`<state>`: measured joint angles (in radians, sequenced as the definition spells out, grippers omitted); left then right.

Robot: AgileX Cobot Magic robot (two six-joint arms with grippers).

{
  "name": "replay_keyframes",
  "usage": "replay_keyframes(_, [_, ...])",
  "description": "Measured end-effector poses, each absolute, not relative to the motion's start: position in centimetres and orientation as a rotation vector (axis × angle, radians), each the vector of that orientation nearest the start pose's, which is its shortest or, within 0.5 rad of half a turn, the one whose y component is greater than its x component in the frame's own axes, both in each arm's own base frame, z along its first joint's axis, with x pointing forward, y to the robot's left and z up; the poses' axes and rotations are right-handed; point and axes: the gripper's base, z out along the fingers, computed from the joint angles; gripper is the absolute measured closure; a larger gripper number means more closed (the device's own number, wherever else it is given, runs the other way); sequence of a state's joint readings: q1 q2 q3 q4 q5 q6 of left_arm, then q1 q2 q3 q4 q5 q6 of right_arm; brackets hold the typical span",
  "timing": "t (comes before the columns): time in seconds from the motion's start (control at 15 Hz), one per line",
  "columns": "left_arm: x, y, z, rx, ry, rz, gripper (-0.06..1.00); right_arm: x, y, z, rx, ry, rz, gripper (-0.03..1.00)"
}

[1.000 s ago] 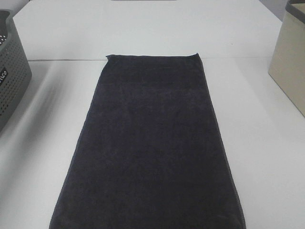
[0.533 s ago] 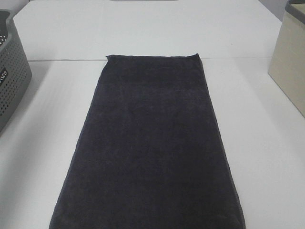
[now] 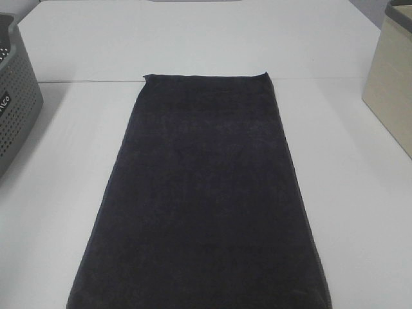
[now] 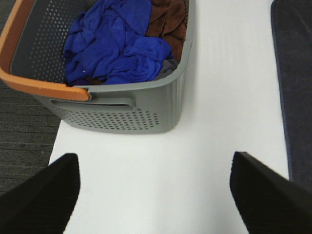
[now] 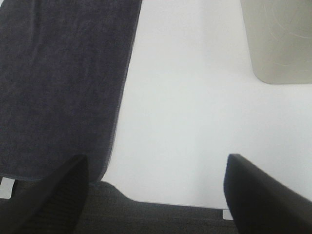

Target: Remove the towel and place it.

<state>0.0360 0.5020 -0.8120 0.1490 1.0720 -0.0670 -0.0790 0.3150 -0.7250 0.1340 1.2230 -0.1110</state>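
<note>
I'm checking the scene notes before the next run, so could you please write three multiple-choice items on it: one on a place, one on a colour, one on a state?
1. Where does the towel lie?
A. In the basket
B. Flat on the table, between basket and bin
C. Over the bin

2. What colour is the biggest cloth in the basket?
A. Blue
B. Yellow
C. White

3. How do the two grippers stand?
A. Both shut on the towel
B. Left shut, right open
C. Both open, holding nothing

Answers:
1 B: it is spread on the table, with the bin to one side.
2 A: the blue cloth fills most of it.
3 C: the left gripper and right gripper show wide-apart fingers over bare table.
</note>
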Motion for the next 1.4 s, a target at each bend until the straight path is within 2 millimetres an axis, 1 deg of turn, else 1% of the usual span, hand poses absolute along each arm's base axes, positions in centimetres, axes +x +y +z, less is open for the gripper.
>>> replay_keyframes(0.13, [4.3, 1.4, 33.3, -0.091, 2.207, 0.191, 0.15, 0.6, 1.1, 31.1, -0.052, 2.238, 0.063, 0.21])
replay_keyframes(0.2, [3.8, 1.4, 32.8, -0.085, 2.199, 0.193, 0.15, 0.3, 1.1, 30.8, -0.053, 2.228, 0.062, 0.21])
replay_keyframes(0.27, [2.8, 1.3, 31.8, -0.071, 2.177, 0.188, 0.15, -0.4, 1.2, 30.0, -0.054, 2.202, 0.059, 0.21])
replay_keyframes(0.33, [1.0, 0.7, 30.2, -0.018, 2.13, 0.141, 0.15, -1.5, 1.3, 28.7, -0.058, 2.153, 0.055, 0.21])
replay_keyframes(0.47, [-0.7, 0.0, 28.7, 0.046, 2.072, 0.071, 0.15, -1.7, 1.5, 27.7, -0.064, 2.149, 0.075, 0.21])
replay_keyframes(0.53, [-1.1, -0.4, 28.5, 0.06, 2.049, 0.031, 0.15, -1.5, 1.6, 27.2, -0.089, 2.166, 0.087, 0.21])
replay_keyframes(0.67, [-1.0, -0.6, 28.1, 0.07, 2.048, -0.003, 0.15, -1.2, 1.9, 26.5, -0.16, 2.173, 0.1, 0.21])
replay_keyframes(0.8, [-1.0, -0.7, 28.1, 0.07, 2.047, -0.01, 0.15, -0.5, 2.1, 26.3, -0.221, 2.12, 0.107, 0.21])
replay_keyframes(1.4, [-0.9, -0.7, 28.0, 0.07, 2.046, -0.01, 0.15, -0.4, 2.3, 26.4, -0.226, 2.098, 0.133, 0.21])
